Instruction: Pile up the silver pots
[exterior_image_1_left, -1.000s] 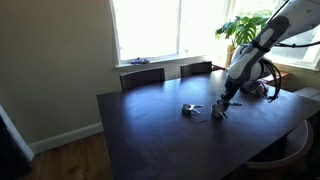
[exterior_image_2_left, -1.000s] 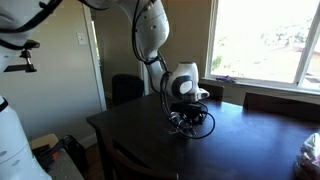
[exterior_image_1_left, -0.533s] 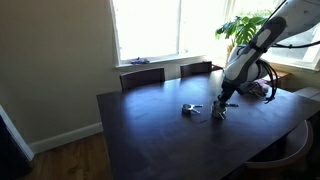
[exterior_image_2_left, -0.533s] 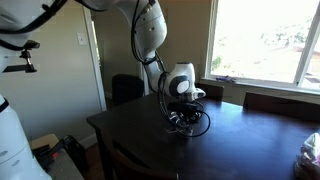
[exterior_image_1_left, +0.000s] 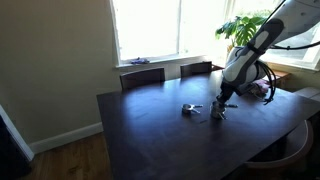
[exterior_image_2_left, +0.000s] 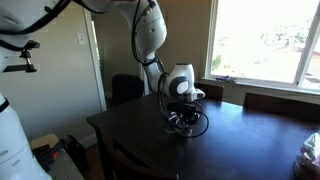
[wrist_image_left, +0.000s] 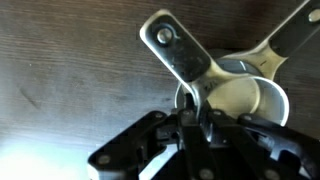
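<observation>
In the wrist view my gripper (wrist_image_left: 195, 115) is shut on the rim of a silver pot (wrist_image_left: 245, 100), whose flat handle points up and left. A second dark handle (wrist_image_left: 290, 38) juts out at the upper right, so a second pot seems nested with it. In an exterior view the gripper (exterior_image_1_left: 222, 108) is low over the dark table (exterior_image_1_left: 150, 135), on the pot (exterior_image_1_left: 219, 114). Another small silver pot (exterior_image_1_left: 189, 108) lies a short way beside it. In an exterior view the gripper (exterior_image_2_left: 183, 113) hides the pots.
Two chairs (exterior_image_1_left: 142, 76) (exterior_image_1_left: 196, 68) stand at the table's far side under the window. A potted plant (exterior_image_1_left: 240, 28) and cables (exterior_image_1_left: 266, 88) are behind the arm. A pinkish item (exterior_image_2_left: 310, 150) sits near a table edge.
The arm has shifted very slightly; the gripper stays low at the pot and keeps its hold.
</observation>
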